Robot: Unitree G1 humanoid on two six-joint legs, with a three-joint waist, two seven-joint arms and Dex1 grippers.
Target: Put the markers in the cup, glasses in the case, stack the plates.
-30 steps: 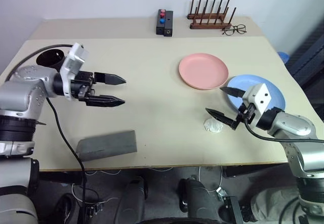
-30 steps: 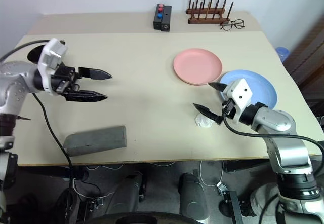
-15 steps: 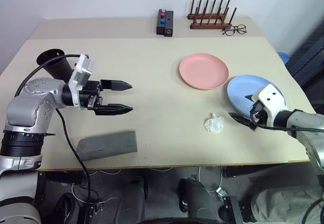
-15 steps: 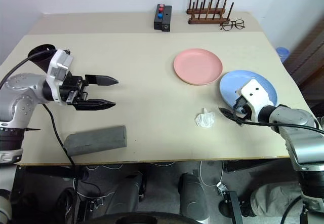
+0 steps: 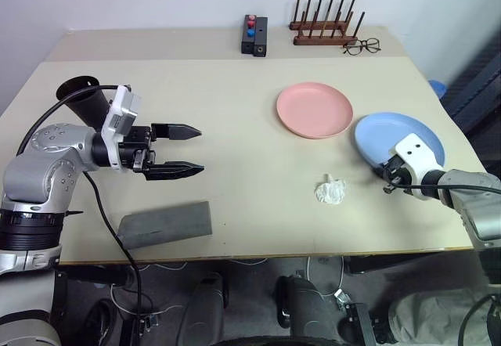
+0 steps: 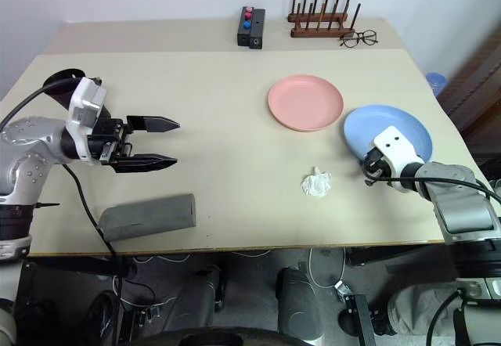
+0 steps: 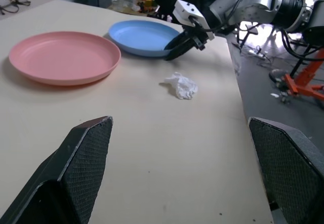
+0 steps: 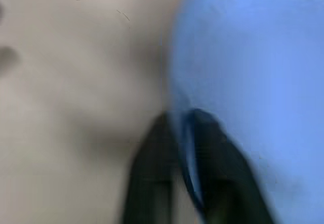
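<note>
Pinching the near rim of the round light blue plate (image 5: 399, 138), the right gripper (image 5: 388, 182) has its black fingers closed on that edge. The round pink plate (image 5: 315, 109) lies just beside the blue plate, apart from it. A crumpled white tissue (image 5: 330, 191) sits near the blue plate's near rim. Well apart from the blue plate, the left gripper (image 5: 188, 150) hovers wide open, empty, beyond the grey soft case (image 5: 165, 223); the tall black cup (image 5: 81, 95) stands behind it.

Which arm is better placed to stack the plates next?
Right. The right gripper is shut on the blue plate's near rim, beside the pink plate. The left gripper hangs open across the table.
</note>
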